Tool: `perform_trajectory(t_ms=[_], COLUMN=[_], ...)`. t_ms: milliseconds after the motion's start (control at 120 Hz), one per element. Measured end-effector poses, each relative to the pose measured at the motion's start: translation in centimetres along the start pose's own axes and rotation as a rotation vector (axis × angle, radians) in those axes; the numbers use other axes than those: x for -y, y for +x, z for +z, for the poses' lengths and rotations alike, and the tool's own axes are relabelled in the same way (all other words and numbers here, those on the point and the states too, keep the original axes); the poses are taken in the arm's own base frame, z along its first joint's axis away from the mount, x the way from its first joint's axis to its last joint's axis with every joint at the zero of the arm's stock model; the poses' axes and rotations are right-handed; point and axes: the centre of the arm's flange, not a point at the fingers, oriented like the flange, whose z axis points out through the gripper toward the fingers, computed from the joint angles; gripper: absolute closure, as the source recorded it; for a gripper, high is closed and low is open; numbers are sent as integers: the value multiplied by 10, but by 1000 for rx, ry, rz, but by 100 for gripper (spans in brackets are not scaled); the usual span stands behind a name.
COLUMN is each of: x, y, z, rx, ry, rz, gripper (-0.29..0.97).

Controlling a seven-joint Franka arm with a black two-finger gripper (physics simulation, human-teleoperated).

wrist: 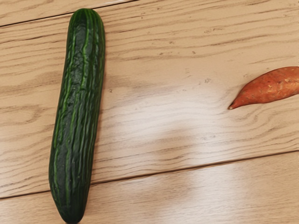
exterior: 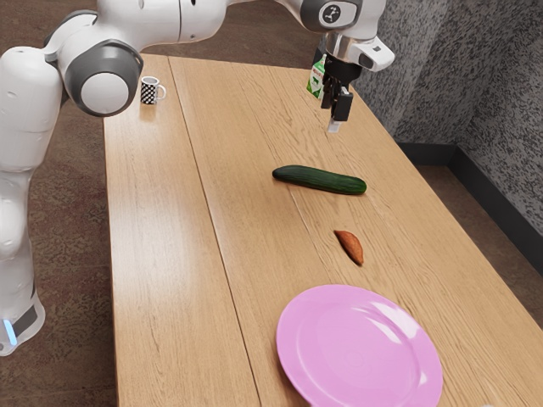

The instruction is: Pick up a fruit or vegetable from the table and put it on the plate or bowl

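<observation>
A long dark green cucumber point(exterior: 319, 179) point(wrist: 77, 116) lies flat near the middle of the wooden table. A small orange sweet potato point(exterior: 349, 246) point(wrist: 268, 87) lies between it and a pink plate point(exterior: 359, 348), which sits at the near end with nothing on it. My gripper point(exterior: 337, 119) hangs open and holds nothing. It is well above the table, beyond the cucumber on the far side from the plate.
A green and white carton point(exterior: 315, 81) stands just behind the gripper near the table's far right edge. A black-and-white checkered mug point(exterior: 151, 90) stands at the far left corner. A dark stone wall point(exterior: 475, 76) runs along the exterior view's right.
</observation>
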Motion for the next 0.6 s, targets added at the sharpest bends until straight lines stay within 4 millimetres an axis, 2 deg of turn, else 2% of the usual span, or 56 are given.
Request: perform_trajectory(t_ms=[133,275,408,492,600], x=[8,1,-3,4,2], y=[-3,0,6,5,9], z=[0,0,14,16,26], rx=[-1,-22,-19,-18,-7], ry=[-3,-78,-144,-156,-194], rz=[-18,-42,-64,-90,-106], gripper=[0,0,0,0,0])
